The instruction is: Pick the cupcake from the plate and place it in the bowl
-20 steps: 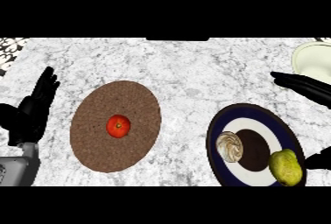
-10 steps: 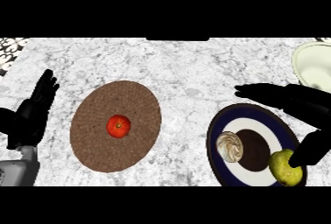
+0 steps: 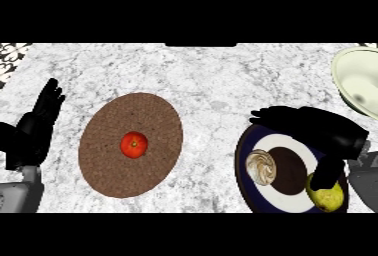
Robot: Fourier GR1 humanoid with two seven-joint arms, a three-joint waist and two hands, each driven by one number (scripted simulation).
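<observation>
So there's a round brown mat (image 3: 103,160) lying flat on the speckled marble counter (image 3: 207,75), with a red tomato (image 3: 133,145) sitting about dead center on it. A yellow-green pear (image 3: 328,197) is well off at lower right.

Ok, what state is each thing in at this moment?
Left hand: open, fingers up, resting at the left edge.
Right hand: open, above the plate's far side, holding nothing.
Cupcake: on the plate, not gripped.
Plate: flat on the counter, carrying cupcake and pear.
Pear: on the plate's near right rim.
Bowl: far right, nothing visible inside.
Red fruit: on the round brown mat.
</observation>
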